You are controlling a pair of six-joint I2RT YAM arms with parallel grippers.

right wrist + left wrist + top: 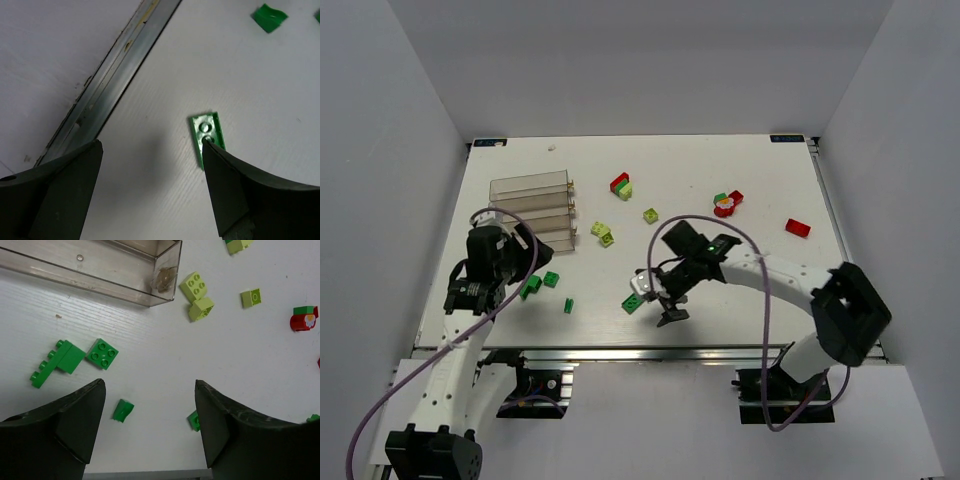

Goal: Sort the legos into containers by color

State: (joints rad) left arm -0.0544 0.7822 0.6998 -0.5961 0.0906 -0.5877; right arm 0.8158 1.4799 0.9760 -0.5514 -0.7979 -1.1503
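Left tool [150,385] is spread wide with nothing between the fingers, hanging over the bench [740,160] just on the near side of the clear compartment tray [528,183]. The tray sits on the far left part of the bench. Lying ahead of the left tool are a long stepped dark green brick [52,362], a square four-stud green brick [102,353] right beside it, and a small green piece [122,410] closer in. Two lime bricks [197,295] touch each other just beside the tray's end, with a single lime brick [251,297] further right.

Right tool [152,145] is also spread and holds nothing, low by the bench's near edge rail. A flat green plate [209,135] lies on the bench at the fingertip on the right of the wrist view, partly hidden by it.

A red-and-lime stack [621,185], a red piece with white [726,203] and a lone red brick [797,228] are scattered from mid bench to the right, well apart from the tray.
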